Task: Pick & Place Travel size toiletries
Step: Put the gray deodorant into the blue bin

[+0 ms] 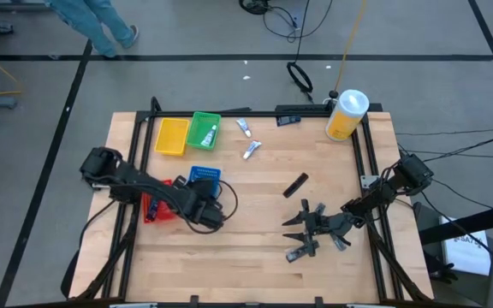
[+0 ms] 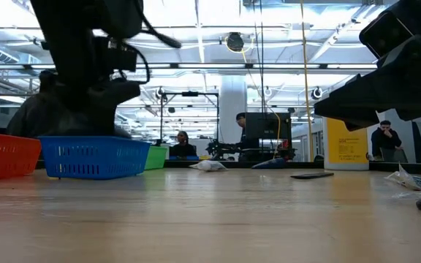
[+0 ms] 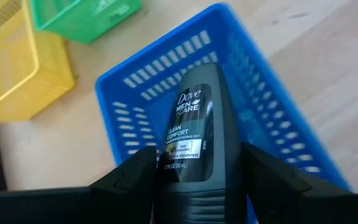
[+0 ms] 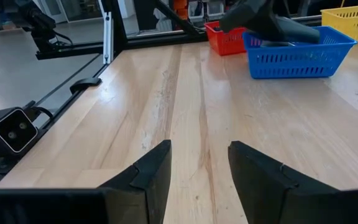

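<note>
My left gripper (image 3: 197,180) is shut on a dark grey deodorant stick (image 3: 194,124) over the blue tray (image 3: 272,106); in the high view that gripper (image 1: 202,195) stands at the blue tray's (image 1: 204,174) near side. Two white tubes (image 1: 243,127) (image 1: 251,150) and a dark flat piece (image 1: 295,185) lie on the table, and another tube (image 1: 212,134) lies in the green tray (image 1: 202,128). My right gripper (image 4: 197,171) waits open at the near right (image 1: 294,235), with nothing between its fingers. My left gripper pinches the deodorant stick by its two narrow sides (image 3: 165,167) between its two fingers (image 3: 132,177), at the end nearer the wrist. The fingers slant down and lie along the stick, whose label faces up. Its far end (image 3: 197,71) reaches over the blue tray; whether it touches the tray I cannot tell.
A red tray (image 1: 157,207) sits left of the blue one, under the left arm. A yellow tray (image 1: 172,135) stands beside the green one at the far left. A big yellow container with a white lid (image 1: 347,114) stands at the far right. Bare wood lies between the two grippers.
</note>
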